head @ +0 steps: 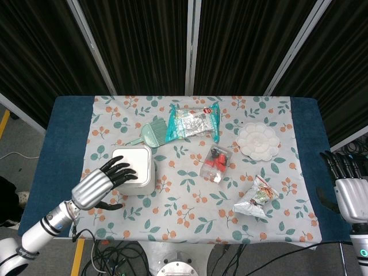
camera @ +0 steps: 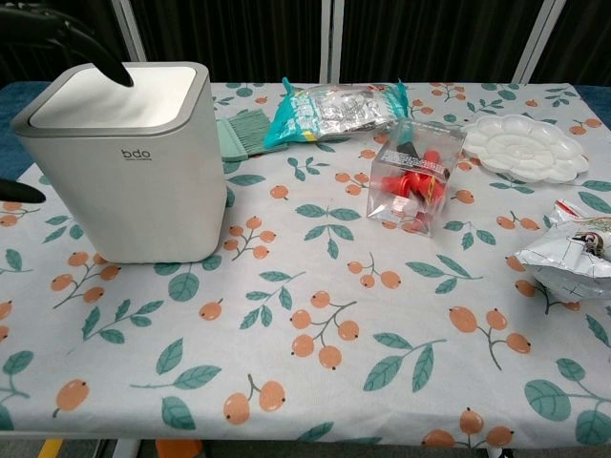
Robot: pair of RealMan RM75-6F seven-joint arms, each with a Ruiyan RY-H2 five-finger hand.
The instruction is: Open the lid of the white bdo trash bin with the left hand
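The surface (head: 63, 144) wears a dark blue cover, with a white cloth (head: 190, 201) printed in orange berries and green leaves laid over its middle. Behind it hang black pleated curtains (head: 144, 46), crossed by slanted and upright silver poles (head: 190, 46). Grey floor (head: 17, 144) shows at the left, with a yellow stripe (head: 4, 122). Black cables (head: 115, 256) lie tangled below the near edge.

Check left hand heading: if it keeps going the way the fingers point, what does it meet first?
Probably the lid of the white bdo trash bin: the left hand has its fingers over it already, though height is unclear.
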